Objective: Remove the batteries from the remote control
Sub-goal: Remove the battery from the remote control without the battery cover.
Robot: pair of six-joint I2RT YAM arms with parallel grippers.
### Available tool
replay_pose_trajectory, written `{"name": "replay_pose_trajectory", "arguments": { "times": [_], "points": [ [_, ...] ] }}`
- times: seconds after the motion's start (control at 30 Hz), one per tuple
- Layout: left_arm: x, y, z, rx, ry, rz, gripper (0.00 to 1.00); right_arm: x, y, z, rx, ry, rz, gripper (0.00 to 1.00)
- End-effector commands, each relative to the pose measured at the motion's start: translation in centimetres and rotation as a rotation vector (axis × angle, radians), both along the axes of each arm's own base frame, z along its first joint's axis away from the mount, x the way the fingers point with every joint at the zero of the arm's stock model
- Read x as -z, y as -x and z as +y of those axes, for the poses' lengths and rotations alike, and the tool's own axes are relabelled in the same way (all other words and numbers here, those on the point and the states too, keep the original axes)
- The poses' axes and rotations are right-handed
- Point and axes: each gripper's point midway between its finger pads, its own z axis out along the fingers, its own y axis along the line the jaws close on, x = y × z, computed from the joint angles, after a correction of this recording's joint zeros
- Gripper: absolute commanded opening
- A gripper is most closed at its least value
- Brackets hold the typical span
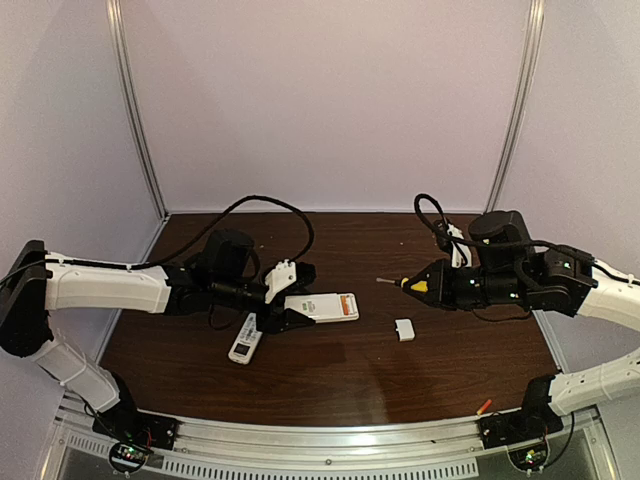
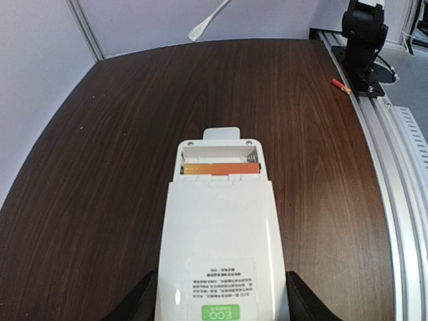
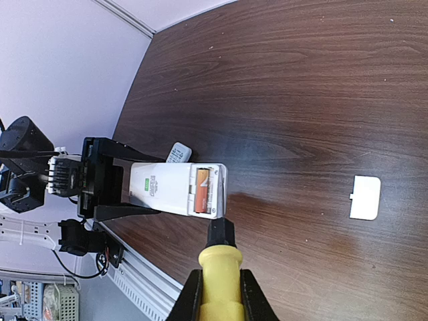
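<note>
My left gripper is shut on a white remote, held back side up with its compartment open. One orange battery lies in the compartment; the slot beside it looks bare. The battery also shows in the right wrist view. In the left wrist view the black fingers flank the remote. My right gripper is shut on a yellow-handled screwdriver. Its tip points at the remote's open end, a little short of it. A loose orange-red battery lies on the table by the front rail, also in the left wrist view.
A small white cover lies on the brown table right of the held remote, also in the right wrist view. A second white remote lies by the left gripper. The metal rail runs along the near edge.
</note>
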Motion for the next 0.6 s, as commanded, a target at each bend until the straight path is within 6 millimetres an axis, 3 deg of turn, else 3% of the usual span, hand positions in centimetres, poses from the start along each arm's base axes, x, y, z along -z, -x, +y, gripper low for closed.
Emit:
{"name": "replay_pose_trajectory", "arguments": {
  "times": [0.0, 0.57],
  "points": [
    [-2.7, -1.1, -1.6, -0.015, 0.081, -0.033, 0.00, -0.5, 0.1, 0.2, -0.001, -0.043, 0.007, 0.00],
    [-3.1, -0.5, -3.2, 0.038, 0.105, -0.039, 0.00, -0.7, -0.3, 0.6, -0.015, -0.045, 0.005, 0.00]
  ]
}}
